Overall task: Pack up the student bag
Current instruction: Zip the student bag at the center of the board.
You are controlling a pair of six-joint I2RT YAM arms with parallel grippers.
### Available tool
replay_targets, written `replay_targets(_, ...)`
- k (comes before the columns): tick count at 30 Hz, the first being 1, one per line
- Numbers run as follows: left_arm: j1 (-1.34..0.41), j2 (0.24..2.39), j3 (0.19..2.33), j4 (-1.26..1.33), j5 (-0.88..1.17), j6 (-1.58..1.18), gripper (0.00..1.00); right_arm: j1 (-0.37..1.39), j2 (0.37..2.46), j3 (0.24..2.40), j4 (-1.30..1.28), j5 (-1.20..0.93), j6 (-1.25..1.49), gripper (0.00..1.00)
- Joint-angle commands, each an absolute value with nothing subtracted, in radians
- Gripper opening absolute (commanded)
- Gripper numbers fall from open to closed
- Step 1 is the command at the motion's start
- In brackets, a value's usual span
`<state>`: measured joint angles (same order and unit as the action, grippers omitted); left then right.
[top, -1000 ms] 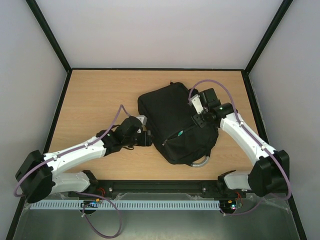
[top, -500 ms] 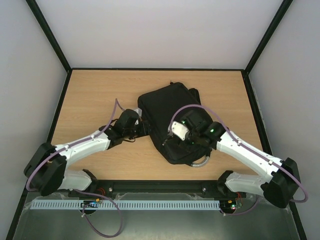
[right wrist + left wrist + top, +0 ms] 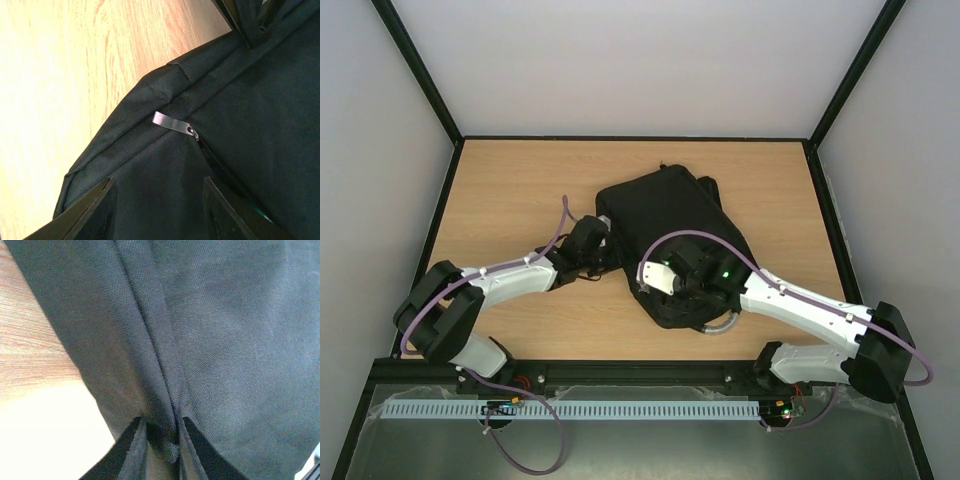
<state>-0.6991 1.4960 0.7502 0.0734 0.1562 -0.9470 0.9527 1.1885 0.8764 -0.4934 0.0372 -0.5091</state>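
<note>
The student bag (image 3: pixel 670 225), a large black fabric backpack, lies flat in the middle of the wooden table, its grey top handle (image 3: pixel 722 322) toward the near edge. My left gripper (image 3: pixel 607 247) is at the bag's left edge. In the left wrist view it (image 3: pixel 162 432) is shut on a raised fold of the bag's fabric (image 3: pixel 150 340). My right gripper (image 3: pixel 652 280) hovers over the bag's near-left part. It (image 3: pixel 157 187) stands open above the black cloth, a little short of the silver zipper pull (image 3: pixel 170 122). A bit of green (image 3: pixel 267 217) shows at the zip line.
Bare wooden table (image 3: pixel 510 190) lies to the left of and behind the bag. Black frame rails (image 3: pixel 630 138) and pale walls enclose the table. The right arm's purple cable (image 3: pixel 705 235) arcs over the bag.
My left gripper has stayed at the bag's left edge and closed on a fold of fabric. The right arm has swung from the bag's right side to its near-left part, above the zipper.
</note>
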Motion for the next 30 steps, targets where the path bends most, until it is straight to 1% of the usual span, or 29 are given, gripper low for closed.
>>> replay_targets(1,-0.693,1.501,0.779,0.131,0.156,-0.948,0.12,0.973,1.232,0.873,-0.451,0.091,-0.558,0.50)
replay_targets(4,-0.695,1.489,0.775,0.127,0.156,-0.946,0.04,0.983,1.247,0.861,-0.424,0.110,-0.580,0.51)
replay_targets(5,-0.696,1.482,0.775,0.126,0.155,-0.945,0.03,0.985,1.251,0.859,-0.416,0.112,-0.584,0.51)
replay_targets(13,-0.702,1.443,0.770,0.114,0.157,-0.936,0.02,1.006,1.292,0.871,-0.366,0.117,-0.586,0.52)
replay_targets(20,-0.706,1.426,0.769,0.104,0.145,-0.930,0.02,1.011,1.345,0.869,-0.310,0.145,-0.568,0.51)
replay_targets(26,-0.709,1.426,0.769,0.101,0.146,-0.927,0.02,1.012,1.372,0.863,-0.269,0.184,-0.551,0.46)
replay_targets(30,-0.709,1.427,0.769,0.100,0.144,-0.925,0.02,1.012,1.399,0.867,-0.245,0.233,-0.525,0.39)
